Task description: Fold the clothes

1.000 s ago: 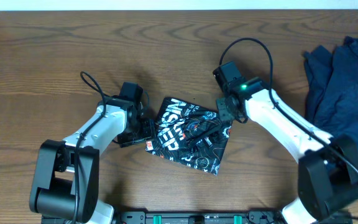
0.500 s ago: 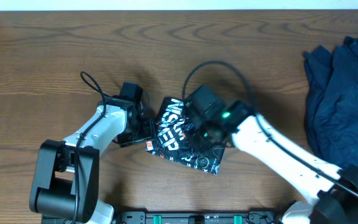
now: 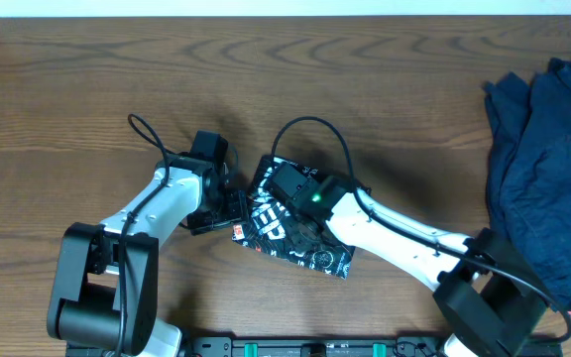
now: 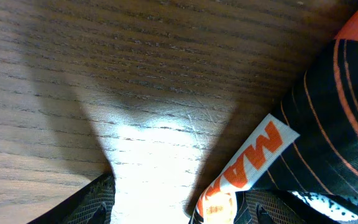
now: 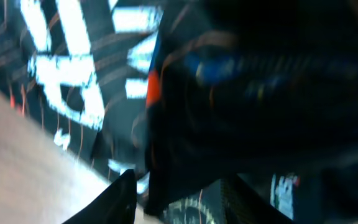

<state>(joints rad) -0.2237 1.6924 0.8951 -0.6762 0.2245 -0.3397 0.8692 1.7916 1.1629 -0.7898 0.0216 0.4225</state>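
Note:
The black jersey point(image 3: 310, 253) with orange lines and white lettering lies folded into a small packet at the table's front middle. My left gripper point(image 3: 228, 205) is open at its left edge. In the left wrist view its fingers point(image 4: 179, 202) straddle bare wood, and the jersey's orange-white label point(image 4: 260, 149) touches the right finger. My right gripper point(image 3: 300, 206) is over the jersey's middle, with its fingers point(image 5: 179, 196) part open around a dark fold of the jersey point(image 5: 185, 124); that view is blurred. Plain navy garments point(image 3: 553, 149) lie heaped at the right.
The wooden table point(image 3: 87, 89) runs across the whole view. The right arm point(image 3: 404, 238) stretches diagonally over the jersey's right part. The navy heap reaches the table's right edge.
My right gripper has swept from the jersey's right edge leftward across it to its middle. The left arm has not moved.

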